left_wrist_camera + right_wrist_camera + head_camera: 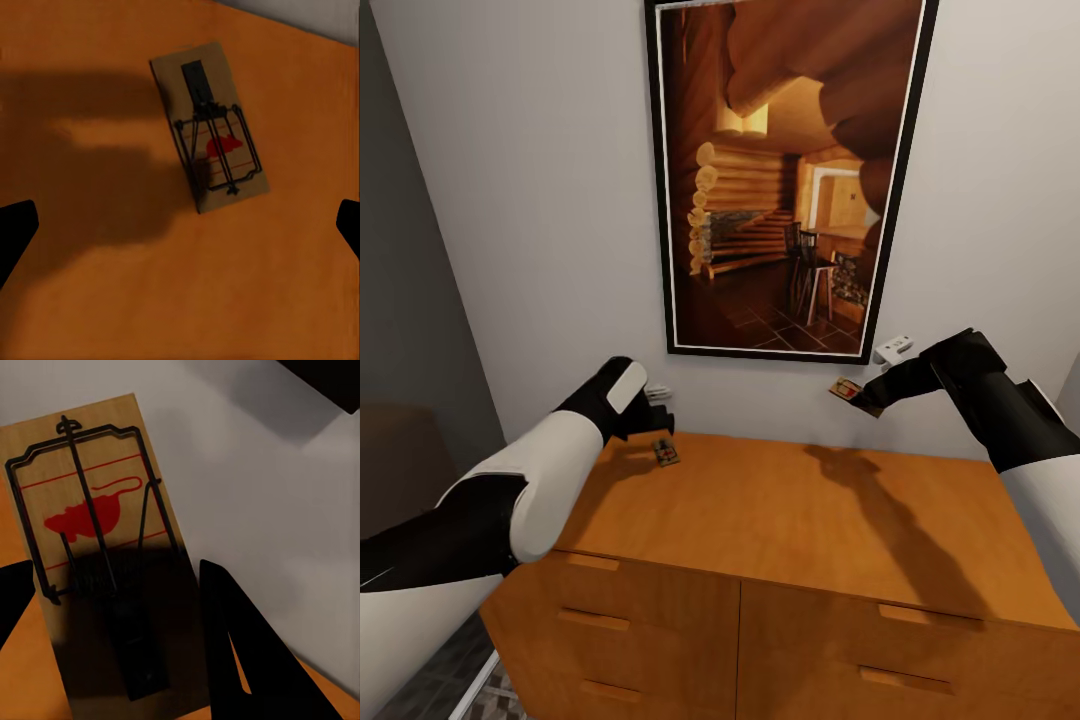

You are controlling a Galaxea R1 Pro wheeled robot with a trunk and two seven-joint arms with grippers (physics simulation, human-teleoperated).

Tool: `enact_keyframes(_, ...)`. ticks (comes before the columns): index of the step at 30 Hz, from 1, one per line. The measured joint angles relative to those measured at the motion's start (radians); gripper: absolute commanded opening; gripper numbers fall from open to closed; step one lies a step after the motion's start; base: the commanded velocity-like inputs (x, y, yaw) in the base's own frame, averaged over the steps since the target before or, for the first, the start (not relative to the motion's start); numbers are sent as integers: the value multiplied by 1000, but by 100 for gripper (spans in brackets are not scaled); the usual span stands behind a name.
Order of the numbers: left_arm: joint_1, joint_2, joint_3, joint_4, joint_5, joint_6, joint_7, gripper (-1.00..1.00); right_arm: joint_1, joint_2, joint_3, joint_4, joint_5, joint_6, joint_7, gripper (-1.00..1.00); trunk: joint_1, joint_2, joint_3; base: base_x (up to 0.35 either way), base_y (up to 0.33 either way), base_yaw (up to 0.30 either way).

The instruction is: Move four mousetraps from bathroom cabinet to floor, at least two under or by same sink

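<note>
The orange-brown cabinet stands against the wall in front of me. One mousetrap lies flat on its top near the back left corner. My left gripper hovers just above it, open. In the left wrist view the same mousetrap lies on the wood between the wide-spread dark fingertips. My right gripper holds a second mousetrap in the air above the cabinet's back right, close to the wall. In the right wrist view that mousetrap sits between the dark fingers, its red spot and wire showing.
A large framed picture of a log interior hangs on the wall above the cabinet. A small white fitting sticks out of the wall near the right gripper. Drawer fronts face me. Patterned floor tiles show at the lower left.
</note>
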Motion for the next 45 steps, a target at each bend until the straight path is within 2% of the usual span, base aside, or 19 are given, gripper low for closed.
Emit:
enact_keyframes(10, 0, -2, 2, -73, -3, 2, 8, 100, 0, 1, 0, 2, -1, 1, -3, -100, 0, 0, 0, 0, 0, 0)
enact_keyframes(45, 0, -11, 0, -80, -4, 3, 13, 100, 0, 1, 0, 4, -1, 1, -5, -100, 0, 0, 0, 0, 0, 0)
